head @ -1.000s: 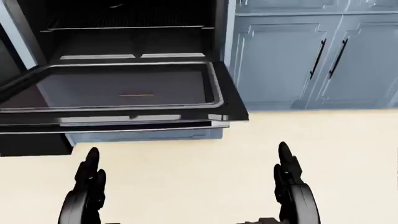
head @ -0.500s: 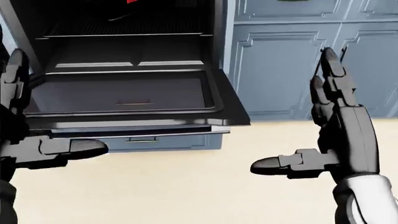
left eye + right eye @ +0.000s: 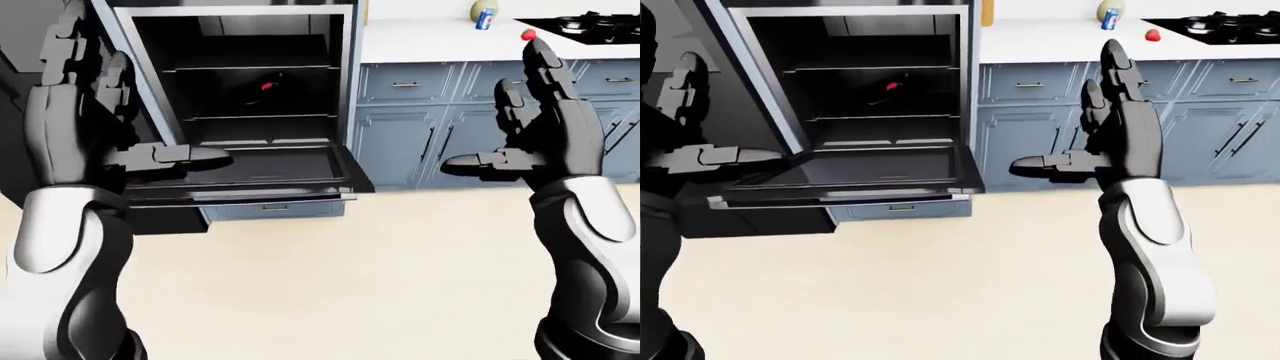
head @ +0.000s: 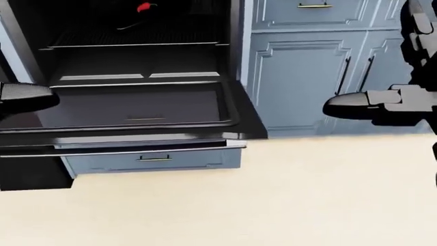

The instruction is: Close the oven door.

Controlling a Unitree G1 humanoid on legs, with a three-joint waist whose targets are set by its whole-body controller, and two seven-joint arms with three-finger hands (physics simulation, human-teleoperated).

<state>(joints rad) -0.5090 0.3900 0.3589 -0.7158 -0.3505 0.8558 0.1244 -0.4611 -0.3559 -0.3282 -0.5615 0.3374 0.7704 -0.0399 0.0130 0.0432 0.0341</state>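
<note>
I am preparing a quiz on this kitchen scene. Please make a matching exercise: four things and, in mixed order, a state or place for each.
Things:
1. oven door
2. left hand
3. blue can
4. drawer

States or places:
A. on the white counter
B. lying flat, open
C. below the oven, shut
D. raised, fingers open

Pairs: 1-B, 2-D, 3-A, 4-C

Oven door (image 4: 137, 110): glossy black, glass-like inner panel, bright metal edge trim. Cabinets (image 4: 300, 77): matt blue-grey painted panels. Floor (image 4: 273, 205): smooth matt cream. Right hand (image 3: 1118, 139): semi-gloss black plastic.
</note>
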